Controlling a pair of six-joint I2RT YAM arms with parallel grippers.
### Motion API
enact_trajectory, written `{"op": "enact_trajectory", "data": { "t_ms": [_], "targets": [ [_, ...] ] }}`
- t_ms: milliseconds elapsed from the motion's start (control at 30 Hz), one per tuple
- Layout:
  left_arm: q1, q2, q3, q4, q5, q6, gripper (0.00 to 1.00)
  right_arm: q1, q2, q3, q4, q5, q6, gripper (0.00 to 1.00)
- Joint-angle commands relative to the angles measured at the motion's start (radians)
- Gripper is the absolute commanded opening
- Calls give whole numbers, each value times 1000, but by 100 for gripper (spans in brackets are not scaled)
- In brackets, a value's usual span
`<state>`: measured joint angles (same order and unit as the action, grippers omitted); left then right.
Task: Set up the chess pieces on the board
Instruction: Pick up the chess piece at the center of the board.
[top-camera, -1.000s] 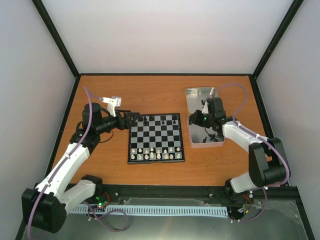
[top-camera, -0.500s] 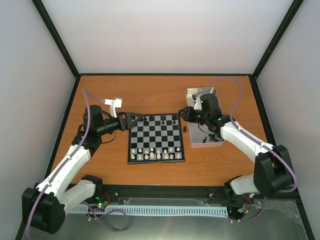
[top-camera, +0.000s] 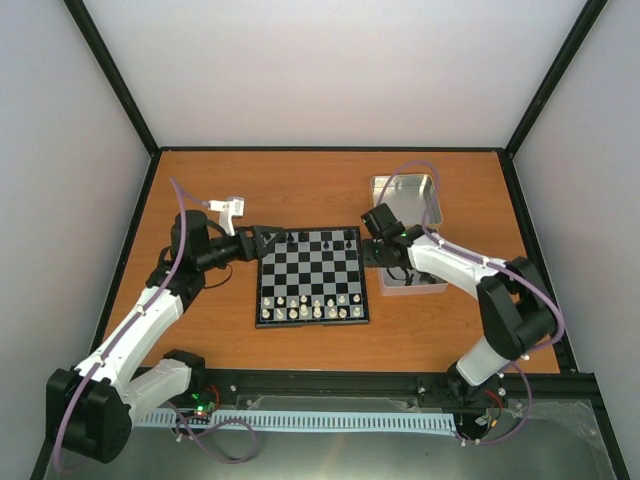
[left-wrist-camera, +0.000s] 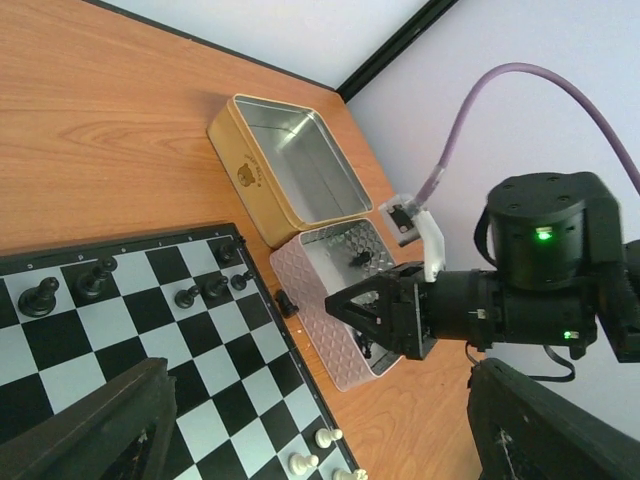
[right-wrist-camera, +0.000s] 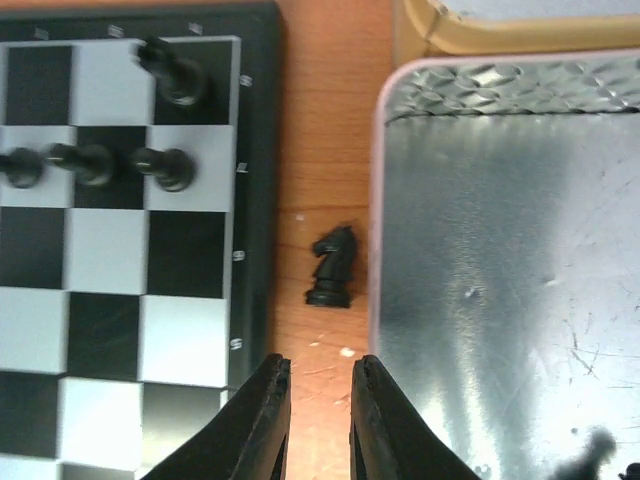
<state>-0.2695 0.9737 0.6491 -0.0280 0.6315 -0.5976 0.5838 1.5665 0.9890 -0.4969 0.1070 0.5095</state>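
Right gripper (right-wrist-camera: 318, 400) faces 1 stray black knight (right-wrist-camera: 332, 266).
Fingers (right-wrist-camera: 262, 420) barely parted, empty; the knight sits just ahead on the table (right-wrist-camera: 330, 130), base toward them, between board (right-wrist-camera: 258, 150) and pink tin (right-wrist-camera: 480, 250). Left gripper (left-wrist-camera: 325, 425), wide open, is farther off.

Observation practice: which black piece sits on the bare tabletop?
The black knight, between the board and the pink tin; the others stand on squares or inside the tin.

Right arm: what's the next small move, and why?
Probably widen the right gripper and ease forward to straddle the black knight. It sits on the table between the board and the pink tin, just ahead of the narrowly parted, empty jaws.
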Motion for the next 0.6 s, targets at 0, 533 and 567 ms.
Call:
{"op": "enact_trajectory", "data": {
  "t_ms": [0,533,567],
  "targets": [
    [-7,8,9,-24,-18,34,81,7,85,55,-39,108,-13,20],
    [-7,20,7,-41,-43,62,81,16,213,114,-11,82,-33,35],
    [-7,19,7,-42,-45,62,80,15,223,114,-10,86,-28,35]
  ]
}}
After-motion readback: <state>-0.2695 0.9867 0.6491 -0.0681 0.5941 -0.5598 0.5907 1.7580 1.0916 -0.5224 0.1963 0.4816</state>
